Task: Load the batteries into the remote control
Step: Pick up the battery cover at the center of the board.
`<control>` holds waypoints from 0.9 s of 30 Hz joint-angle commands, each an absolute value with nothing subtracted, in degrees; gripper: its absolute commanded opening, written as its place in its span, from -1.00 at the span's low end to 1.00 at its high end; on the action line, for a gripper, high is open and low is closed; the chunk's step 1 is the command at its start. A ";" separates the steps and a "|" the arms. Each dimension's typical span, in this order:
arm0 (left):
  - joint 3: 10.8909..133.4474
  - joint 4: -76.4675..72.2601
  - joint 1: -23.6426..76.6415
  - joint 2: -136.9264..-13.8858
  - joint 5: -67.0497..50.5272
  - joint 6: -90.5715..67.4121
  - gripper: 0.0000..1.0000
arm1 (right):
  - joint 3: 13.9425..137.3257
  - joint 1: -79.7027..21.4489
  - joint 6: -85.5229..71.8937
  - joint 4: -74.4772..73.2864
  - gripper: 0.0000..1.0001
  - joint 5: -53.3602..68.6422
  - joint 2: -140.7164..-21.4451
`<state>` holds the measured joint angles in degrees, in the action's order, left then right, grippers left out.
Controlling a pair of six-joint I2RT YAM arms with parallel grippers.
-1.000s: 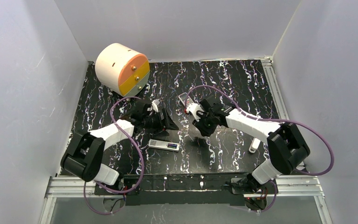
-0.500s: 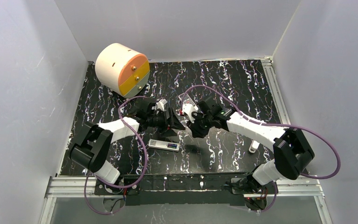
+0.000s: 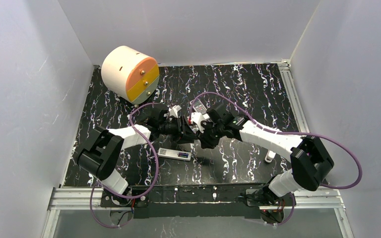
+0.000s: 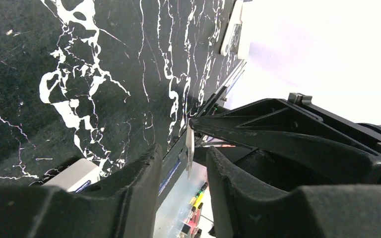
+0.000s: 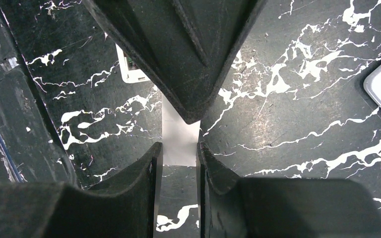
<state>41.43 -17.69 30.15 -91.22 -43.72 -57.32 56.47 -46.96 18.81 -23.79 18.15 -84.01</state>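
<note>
My right gripper is shut on a thin white flat plate, held above the table. My left gripper has come in from the opposite side. Its jaws stand either side of the same plate, seen edge-on, with a gap on each side. In the top view the two grippers meet at mid-table, left gripper against right gripper. A white remote control lies on the table just in front of them, with small coloured batteries showing in its dark bay.
A cream drum with an orange and yellow face stands at the back left. A second small remote-like thing lies behind the grippers. A white oblong thing lies to the right. White walls enclose the black marbled table.
My left arm has swung right to meet the right gripper, and its jaws have narrowed around the plate. The right gripper has shifted slightly left, still holding the plate.
</note>
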 commanded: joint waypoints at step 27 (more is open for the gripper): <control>44.39 -18.66 30.24 -89.01 -49.17 -53.64 -1.00 | 56.76 -45.31 10.12 -17.70 0.53 20.39 -81.66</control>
<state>41.85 -18.87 30.61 -91.81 -48.51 -55.57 56.88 -47.03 14.44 -21.98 18.81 -84.79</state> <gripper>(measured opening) 0.020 0.723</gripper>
